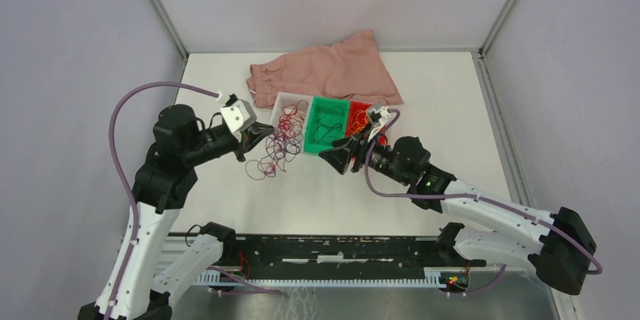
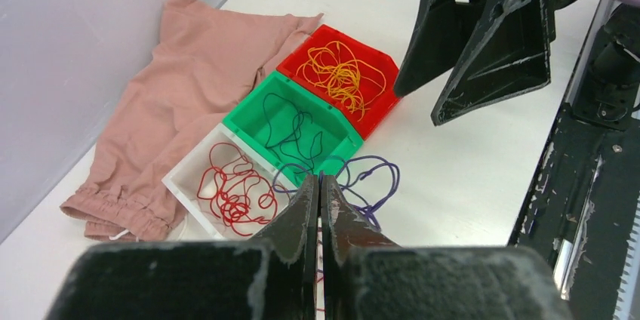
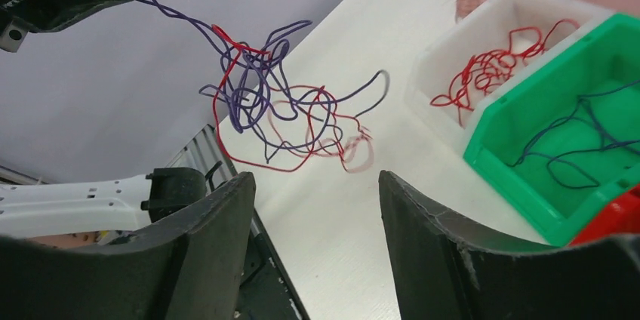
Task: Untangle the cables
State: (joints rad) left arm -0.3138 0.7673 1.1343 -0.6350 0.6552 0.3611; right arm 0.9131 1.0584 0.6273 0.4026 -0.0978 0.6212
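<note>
Left pincer (image 2: 318, 184) pinches one purple strand; the cables (image 3: 264, 101) hang from it as a loose red-purple clump over the desk (image 1: 340, 199), just beside the white bin (image 2: 192, 152). Right pincer (image 3: 315, 178) spread, near. Strands likely light, limp, springy, snag-prone: take a single red loop at the clump's edge. Green bin (image 2: 253, 141), pink cloth (image 2: 189, 56) crowd behind.
</note>
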